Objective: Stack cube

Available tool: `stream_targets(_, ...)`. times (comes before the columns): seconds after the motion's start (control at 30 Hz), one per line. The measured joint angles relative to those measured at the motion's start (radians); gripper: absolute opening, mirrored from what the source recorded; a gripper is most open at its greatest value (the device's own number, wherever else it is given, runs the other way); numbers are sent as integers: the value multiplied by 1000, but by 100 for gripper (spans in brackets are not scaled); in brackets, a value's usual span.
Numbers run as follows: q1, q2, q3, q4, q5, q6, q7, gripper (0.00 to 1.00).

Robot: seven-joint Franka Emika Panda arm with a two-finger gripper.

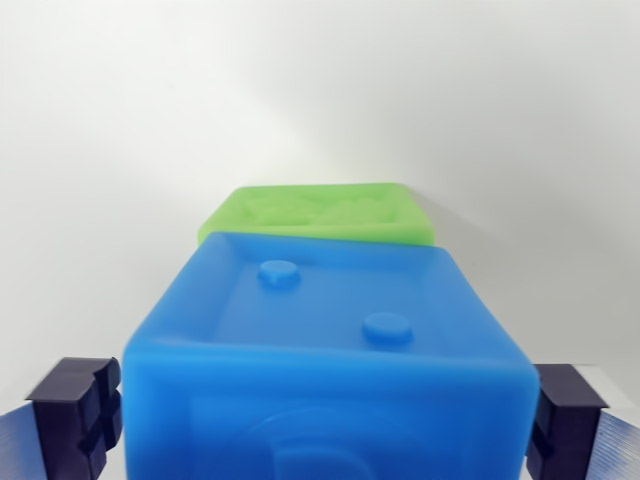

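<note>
Two soft plastic cubes: blue cube (pixel 330 350) clamped between claw (pixel 325 420) fingers (pixel 75 415), green cube (pixel 320 213) just beyond, lower.

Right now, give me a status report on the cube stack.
End effector shut on blue cube. Green cube partly hidden just behind it, contact unclear. Nothing else in view.

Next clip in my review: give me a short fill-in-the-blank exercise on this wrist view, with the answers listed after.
1. The cube between the end effector fingers is coloured ____.
2. Behind the blue cube, the partly hidden cube is coloured ____.
3. The blue cube's recessed upper face shows ____ round raised studs.
4. The end effector's dark fingers stand on the left and right ____ of the blue cube.

Missing words: blue; green; two; sides
</note>
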Motion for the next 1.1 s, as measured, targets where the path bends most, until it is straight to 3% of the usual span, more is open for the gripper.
stream_targets(0.63,0,-6,0,-1,0,-5,0,100)
stream_targets(1.1,0,-74,0,-8,0,-63,0,100)
